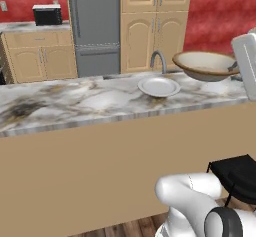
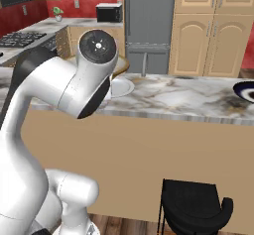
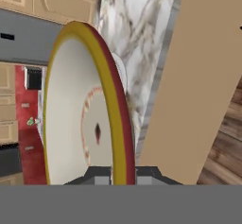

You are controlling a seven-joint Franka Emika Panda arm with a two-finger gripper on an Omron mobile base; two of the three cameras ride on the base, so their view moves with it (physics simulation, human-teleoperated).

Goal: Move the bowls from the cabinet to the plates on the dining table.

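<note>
Above the marble desk [image 1: 60,101], the gripper [image 3: 120,173] pinches the wide cream bowl's [image 1: 205,65] rim; next, lowering onto the white round plate [image 1: 159,86].

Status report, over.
Gripper shut on bowl rim. Bowl held above table, right of white plate. Nothing blocking the plate.

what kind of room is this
A rendered home kitchen, it seems: a steel fridge between arched-door cabinets, a stovetop and microwave on the back counter, and a marble-topped dining table with a black stool.
</note>
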